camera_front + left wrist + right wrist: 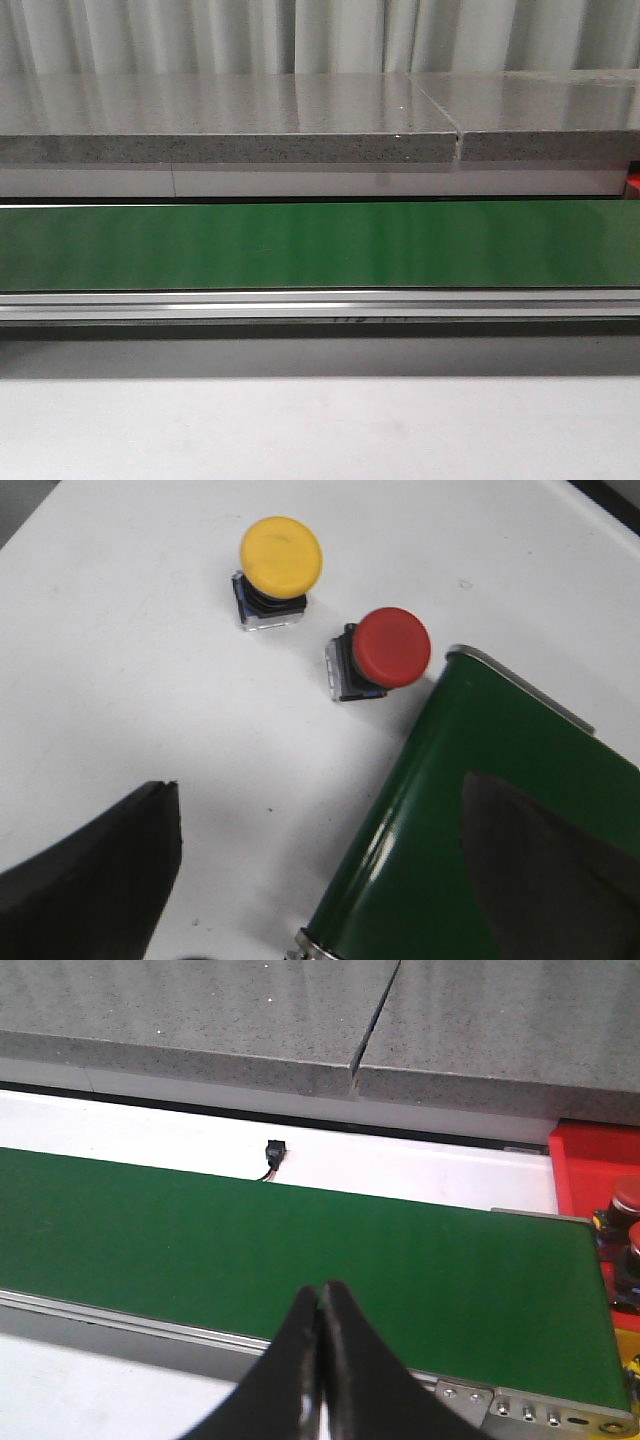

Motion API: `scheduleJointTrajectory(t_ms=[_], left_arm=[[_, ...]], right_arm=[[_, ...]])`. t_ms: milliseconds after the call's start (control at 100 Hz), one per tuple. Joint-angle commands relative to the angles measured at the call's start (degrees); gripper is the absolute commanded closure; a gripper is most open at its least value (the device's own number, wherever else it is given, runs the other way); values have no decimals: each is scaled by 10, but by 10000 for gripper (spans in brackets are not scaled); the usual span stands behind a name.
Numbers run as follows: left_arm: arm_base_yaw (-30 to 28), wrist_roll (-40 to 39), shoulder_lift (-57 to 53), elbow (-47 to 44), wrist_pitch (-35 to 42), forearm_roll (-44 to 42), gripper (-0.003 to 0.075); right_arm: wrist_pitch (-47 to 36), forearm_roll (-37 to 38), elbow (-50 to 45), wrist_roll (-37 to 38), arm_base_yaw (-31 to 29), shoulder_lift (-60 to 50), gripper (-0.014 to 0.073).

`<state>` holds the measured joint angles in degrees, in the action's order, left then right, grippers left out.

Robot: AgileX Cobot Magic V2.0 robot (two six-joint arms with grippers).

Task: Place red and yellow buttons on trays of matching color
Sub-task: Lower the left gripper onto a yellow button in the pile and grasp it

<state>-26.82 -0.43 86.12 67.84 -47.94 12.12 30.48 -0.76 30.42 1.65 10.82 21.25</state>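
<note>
Buttons first: through my left wrist camera I see the yellow button [281, 556] and the red button [393, 647] standing upright on the white table [120, 680], each cap on a small square base; they sit near each other but apart, the red one just beside the rounded end of the green belt [480, 820]; my left gripper [320, 880] hangs above them with its fingers [95, 875] spread wide and nothing between them, one over the table, the other over the belt.

My right gripper [320, 1305] has its fingertips pressed together with nothing between them; it hovers over the near edge of the belt [250, 1240], above the metal rail [480, 1395]; beyond the belt's far end lies the red tray [595, 1165], with two dark red-capped buttons [628, 1222] at the frame's edge, too cropped for me to tell just where they rest; a small black connector [274, 1150] sits on the white strip behind the belt, under the grey stone counter [200, 1010].

From the front camera I see only the belt [320, 245] running across, its aluminium rail [320, 305] in front, the table [320, 430] nearest, a corner of the red tray at the right edge, the counter [230, 120] behind and pale curtains [200, 35] at the back; neither gripper nor any button shows there.
</note>
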Motion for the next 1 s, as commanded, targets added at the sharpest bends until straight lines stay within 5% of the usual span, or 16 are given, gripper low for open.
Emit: scheduleJointTrajectory(t_ms=[0, 550, 990], left_arm=[[-13, -31, 30, 56, -17, 7, 169], [-14, -126, 265, 313, -133, -4, 169], [-9, -138, 338, 360, -146, 1, 178]], right_arm=[[-40, 4, 15, -6, 1, 3, 659], [-40, 4, 15, -6, 1, 3, 659], [-40, 4, 15, -6, 1, 3, 659]])
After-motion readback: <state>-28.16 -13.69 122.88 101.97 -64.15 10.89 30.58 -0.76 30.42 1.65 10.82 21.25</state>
